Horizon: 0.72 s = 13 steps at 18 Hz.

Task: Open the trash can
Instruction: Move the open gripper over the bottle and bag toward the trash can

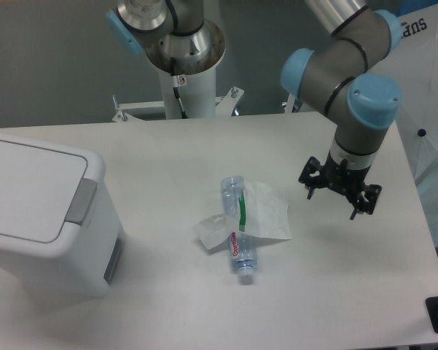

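The trash can (44, 219), a white boxy bin with a flat lid lying shut, stands at the table's left edge. Its grey push tab (81, 203) sits at the right rim of the lid. My gripper (338, 195) hangs above the right part of the table, far to the right of the bin, pointing down. Its black fingers (310, 191) stand spread apart with nothing between them.
A clear plastic bottle (237, 227) with a green and red label lies partly under a crumpled white sheet at mid-table, between gripper and bin. The arm's white base column (184, 73) rises behind the table's far edge.
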### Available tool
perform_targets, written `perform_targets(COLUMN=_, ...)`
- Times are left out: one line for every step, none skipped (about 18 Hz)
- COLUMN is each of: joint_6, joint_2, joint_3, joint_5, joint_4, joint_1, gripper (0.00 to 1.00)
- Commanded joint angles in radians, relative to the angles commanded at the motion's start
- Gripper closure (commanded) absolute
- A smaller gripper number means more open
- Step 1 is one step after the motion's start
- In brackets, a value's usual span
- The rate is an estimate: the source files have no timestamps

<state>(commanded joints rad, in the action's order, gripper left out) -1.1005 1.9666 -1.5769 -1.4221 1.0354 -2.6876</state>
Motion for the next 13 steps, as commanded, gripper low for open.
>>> perform_targets(joint_6=0.066, joint_2=0.000, joint_3=0.000, joint_5=0.026, joint_4=0.000, joint_1=0.008, gripper=0.00)
perform_targets(joint_6=0.132, joint_2=-0.002, joint_3=0.000, joint_5=0.057, joint_4=0.000, joint_1=0.018, gripper=0.00)
perform_targets(joint_6=0.181, joint_2=-0.003, joint_3=0.009, joint_5=0.077, joint_4=0.002, joint_1=0.032, gripper=0.00)
perform_targets(joint_6=0.220, joint_2=-0.005, joint_3=0.018, joint_5=0.081, joint_4=0.005, joint_1=0.049, gripper=0.00)
perform_targets(joint_6=0.258, joint_2=-0.012, joint_3=0.027, joint_5=0.086, joint_4=0.009, joint_1=0.069, gripper=0.00)
perform_targets(joint_6=0.299, joint_2=-0.021, joint_3=0.034, joint_5=0.092, joint_4=0.012, joint_1=0.087, gripper=0.00)
perform_targets(joint_6=0.345, joint_2=-0.028, joint_3=0.037, joint_5=0.101, joint_4=0.011, joint_1=0.103, gripper=0.00)
perform_targets(joint_6=0.387, joint_2=-0.032, joint_3=0.044, joint_5=0.107, joint_4=0.012, joint_1=0.121, gripper=0.00)
perform_targets(joint_6=0.428, joint_2=-0.041, joint_3=0.055, joint_5=0.114, joint_4=0.012, joint_1=0.136, gripper=0.00)
perform_targets(joint_6=0.468, joint_2=-0.044, joint_3=0.067, joint_5=0.123, joint_4=0.014, joint_1=0.153, gripper=0.00)
perform_targets(joint_6=0.509, joint_2=-0.044, joint_3=0.080, joint_5=0.132, joint_4=0.014, joint_1=0.169, gripper=0.00)
perform_targets(joint_6=0.552, joint_2=-0.044, joint_3=0.093, joint_5=0.138, joint_4=0.015, joint_1=0.186, gripper=0.00)
perform_targets(joint_6=0.591, joint_2=-0.046, joint_3=0.113, joint_5=0.140, joint_4=0.024, joint_1=0.207, gripper=0.00)
